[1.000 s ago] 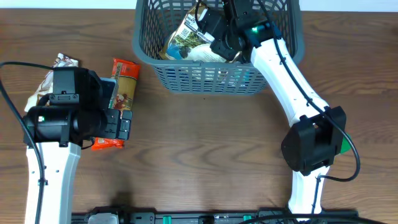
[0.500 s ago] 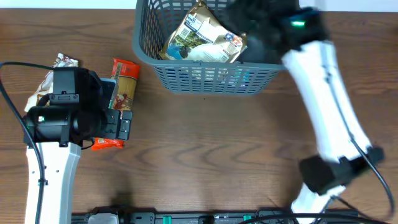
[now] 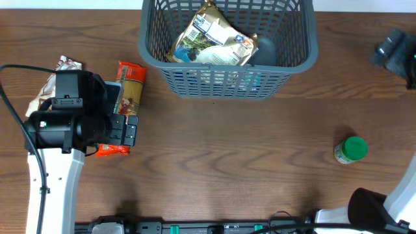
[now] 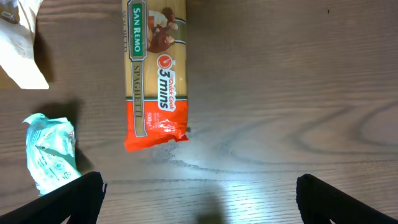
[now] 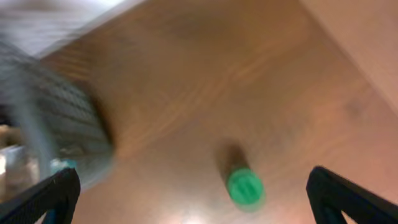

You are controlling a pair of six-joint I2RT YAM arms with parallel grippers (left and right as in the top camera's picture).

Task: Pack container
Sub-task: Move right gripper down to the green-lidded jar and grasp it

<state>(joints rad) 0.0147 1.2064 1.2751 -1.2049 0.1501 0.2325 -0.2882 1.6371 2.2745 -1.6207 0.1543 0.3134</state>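
The grey-blue mesh container point(image 3: 294, 62) stands at the back centre and holds a printed food bag point(image 3: 214, 40) and a dark object point(image 3: 263, 51). It shows blurred in the right wrist view point(image 5: 59, 118). My left gripper point(image 4: 198, 199) is open and empty above the table, over an orange spaghetti packet point(image 4: 153, 68), which also shows in the overhead view point(image 3: 128, 97). My right gripper point(image 5: 193, 199) is open and empty, high over the table, behind a green-lidded jar point(image 5: 244, 186) that stands at the right point(image 3: 351, 149).
A teal packet point(image 4: 51, 152) and a white-and-tan packet point(image 4: 18, 43) lie left of the spaghetti. The white-and-tan one shows in the overhead view point(image 3: 62, 65) at the left edge. The right arm point(image 3: 396, 52) is at the far right edge.
My right arm has pulled out of the container and swung to the far right, leaving the food bag inside. The green-lidded jar is now uncovered. The left arm has not moved.
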